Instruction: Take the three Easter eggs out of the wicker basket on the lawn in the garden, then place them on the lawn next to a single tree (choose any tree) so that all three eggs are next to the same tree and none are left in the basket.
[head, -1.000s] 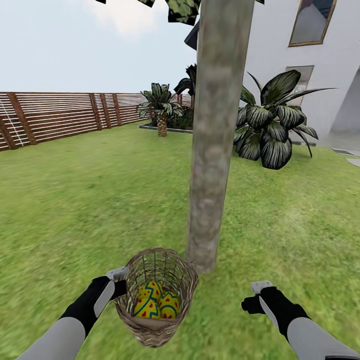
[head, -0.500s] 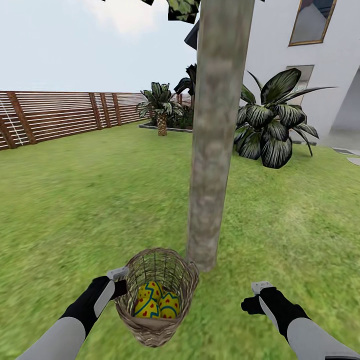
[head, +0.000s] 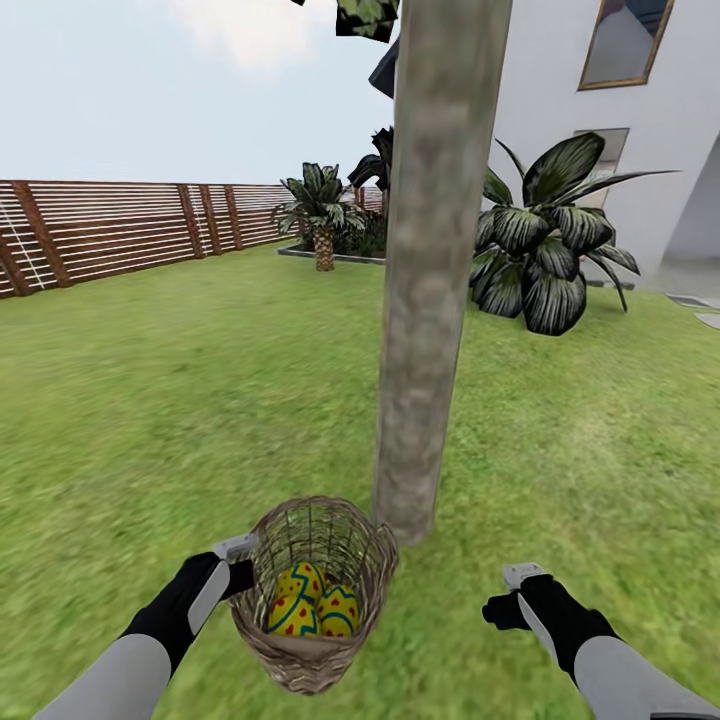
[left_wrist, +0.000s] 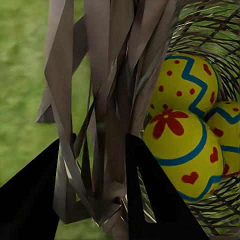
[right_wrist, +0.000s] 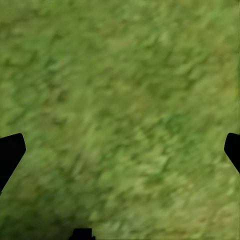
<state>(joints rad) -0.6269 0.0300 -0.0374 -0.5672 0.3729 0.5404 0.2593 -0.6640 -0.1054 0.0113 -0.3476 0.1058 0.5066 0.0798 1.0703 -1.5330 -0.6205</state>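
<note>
The brown wicker basket (head: 312, 655) hangs just in front of the tree (head: 432, 300), close to the trunk's foot. My left gripper (head: 240, 562) is shut on the basket's rim. In the left wrist view the woven rim (left_wrist: 102, 100) runs between its black fingers (left_wrist: 150, 190). Three yellow Easter eggs lie inside: one with a zigzag band (left_wrist: 189, 82), one with a red flower (left_wrist: 182, 147) and one at the edge (left_wrist: 229, 125). All three eggs (head: 298, 603) show from above. My right gripper (head: 512, 592) hangs open over bare grass (right_wrist: 120, 100), right of the basket.
A broad-leaved bush (head: 545, 250) and the white house wall (head: 640, 150) stand behind the tree on the right. A short palm (head: 322, 215) grows further back, and a brown slat fence (head: 110, 235) runs along the left. Open grass spreads left and right of the trunk.
</note>
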